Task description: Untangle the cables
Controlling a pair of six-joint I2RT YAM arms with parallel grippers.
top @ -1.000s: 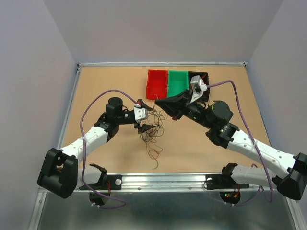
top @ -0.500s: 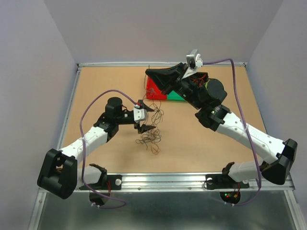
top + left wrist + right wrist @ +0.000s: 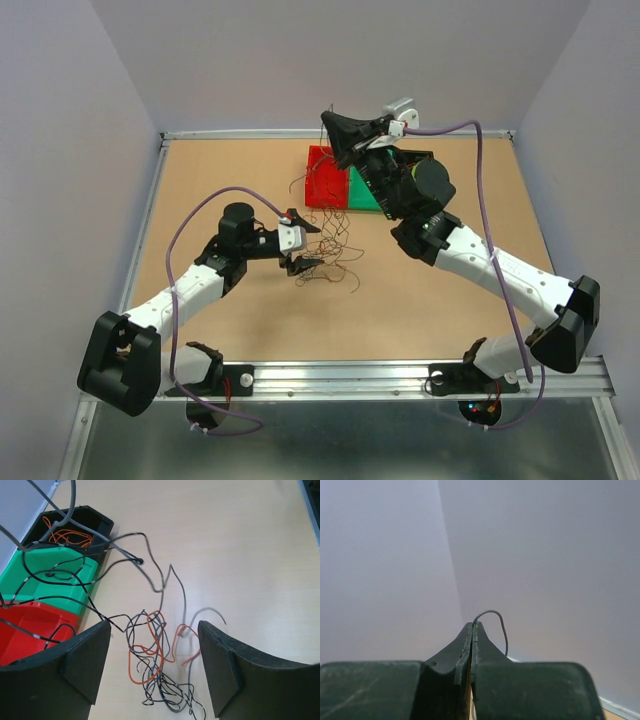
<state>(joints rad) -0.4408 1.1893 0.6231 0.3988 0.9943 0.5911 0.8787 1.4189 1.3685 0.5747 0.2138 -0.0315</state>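
Your right gripper (image 3: 328, 120) is raised high over the far side of the table (image 3: 220, 180), above the red bin (image 3: 322, 180). Its jaws are pressed together on one thin dark strand (image 3: 496, 616), whose end curls out of the tips in the right wrist view. Below it, several cables (image 3: 326, 248) hang in loose curls down to a tangle hanging above the table just in front of the bins. Your left gripper (image 3: 309, 247) sits low at that tangle with its jaws wide apart and nothing clamped. In the left wrist view its two fingers (image 3: 85, 660) frame a knot of black and red-orange wires above the wood, while other black strands stretch up and away across the green bin (image 3: 55, 575) and the red bin. The black bin (image 3: 92, 520) at the far end of the row holds a few orange wires. You cannot tell from these views which wires in the knot are looped through each other.
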